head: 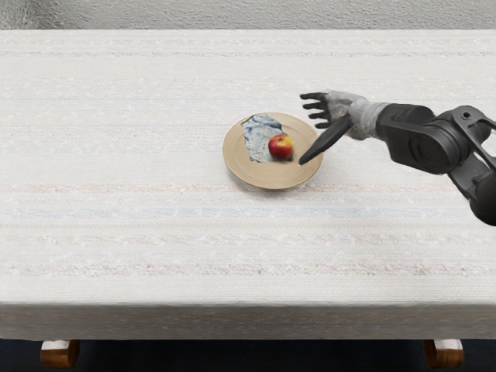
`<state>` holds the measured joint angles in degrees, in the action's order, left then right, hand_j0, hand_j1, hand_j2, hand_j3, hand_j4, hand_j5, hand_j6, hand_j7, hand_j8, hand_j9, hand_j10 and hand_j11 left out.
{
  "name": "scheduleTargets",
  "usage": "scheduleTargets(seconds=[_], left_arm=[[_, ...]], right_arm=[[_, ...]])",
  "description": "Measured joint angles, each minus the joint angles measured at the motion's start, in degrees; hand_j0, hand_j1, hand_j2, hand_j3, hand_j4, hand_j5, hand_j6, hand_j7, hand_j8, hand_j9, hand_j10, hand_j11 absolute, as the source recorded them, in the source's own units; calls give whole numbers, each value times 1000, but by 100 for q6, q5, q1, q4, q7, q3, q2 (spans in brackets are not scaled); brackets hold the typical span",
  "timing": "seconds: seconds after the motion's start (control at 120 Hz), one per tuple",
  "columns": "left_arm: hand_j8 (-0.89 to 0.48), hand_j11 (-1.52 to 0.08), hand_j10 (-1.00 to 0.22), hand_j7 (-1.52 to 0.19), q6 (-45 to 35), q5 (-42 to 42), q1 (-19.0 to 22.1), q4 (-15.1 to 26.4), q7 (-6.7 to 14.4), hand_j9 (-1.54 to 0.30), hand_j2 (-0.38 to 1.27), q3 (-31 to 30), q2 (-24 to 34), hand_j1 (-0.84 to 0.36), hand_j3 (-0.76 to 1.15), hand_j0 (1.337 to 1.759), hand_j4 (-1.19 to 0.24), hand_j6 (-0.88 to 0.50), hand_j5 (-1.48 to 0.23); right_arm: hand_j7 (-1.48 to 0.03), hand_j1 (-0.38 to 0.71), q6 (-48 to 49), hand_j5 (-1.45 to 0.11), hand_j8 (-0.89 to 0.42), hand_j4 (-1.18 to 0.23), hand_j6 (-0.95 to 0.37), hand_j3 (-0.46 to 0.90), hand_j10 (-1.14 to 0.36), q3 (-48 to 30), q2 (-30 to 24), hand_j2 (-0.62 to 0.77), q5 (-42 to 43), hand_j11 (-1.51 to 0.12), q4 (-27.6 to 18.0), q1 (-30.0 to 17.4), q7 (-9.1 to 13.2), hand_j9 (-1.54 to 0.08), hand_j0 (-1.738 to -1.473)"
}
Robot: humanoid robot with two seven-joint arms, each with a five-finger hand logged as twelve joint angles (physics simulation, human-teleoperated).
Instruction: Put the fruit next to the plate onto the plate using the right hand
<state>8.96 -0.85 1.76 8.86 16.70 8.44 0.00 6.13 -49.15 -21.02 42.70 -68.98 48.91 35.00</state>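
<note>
A small red and yellow fruit, an apple or peach (280,146), lies on the tan round plate (262,175), right of the plate's middle. A pale blue-white crumpled patch (260,136) covers part of the plate beside it. My right hand (319,118) hovers over the plate's right rim with its fingers spread and nothing in them. Its thumb (313,148) points down-left, ending just right of the fruit. The right arm (434,143) comes in from the right edge.
The plate sits near the middle of a wide whitish table (155,232). Its front edge runs along the bottom, with wooden legs (59,353) below.
</note>
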Motion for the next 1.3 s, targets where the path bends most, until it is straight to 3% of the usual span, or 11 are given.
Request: scheduleTargets(seconds=[0.092,0.183,0.35,0.517,1.3], left_arm=[[-10,-13,-10,-13,0,-1,0,1,0,-13,2,0,0,337,0,1658,-10,-10,-13],[-10,-13,-10,-13,0,1,0,1,0,-13,2,0,0,337,0,1658,-10,-10,-13],[-10,-13,-10,-13,0,0,0,1,0,-13,2,0,0,337,0,1658,-10,-10,-13],[-10,-13,-10,-13,0,0,18,6,0,-13,2,-4,0,337,0,1658,-10,-10,-13],[-10,-13,-10,-13,0,-3,9,-7,0,-13,2,1,0,337,0,1658,-10,-10,-13]], right_arm=[[-51,-315,1529,-52,-27,-39,-36,0,-30,-1209,-178,1,-247,-52,28,-588,0,-52,-1658],[-32,-327,2324,-33,-17,-25,-23,0,-19,-2070,-313,1,-511,-33,74,-1073,0,-33,-1658],[-14,-340,2774,-15,-7,-11,-10,0,-8,-2924,-598,1,-1588,-15,565,-1670,0,-15,-1658],[-6,-345,2865,-6,-2,-4,-3,0,-3,-3259,-884,1,-2516,-6,717,-2246,0,-6,-1658],[0,-349,2888,0,2,0,2,0,1,-3347,-948,1,-2764,0,754,-2439,0,0,-1658]])
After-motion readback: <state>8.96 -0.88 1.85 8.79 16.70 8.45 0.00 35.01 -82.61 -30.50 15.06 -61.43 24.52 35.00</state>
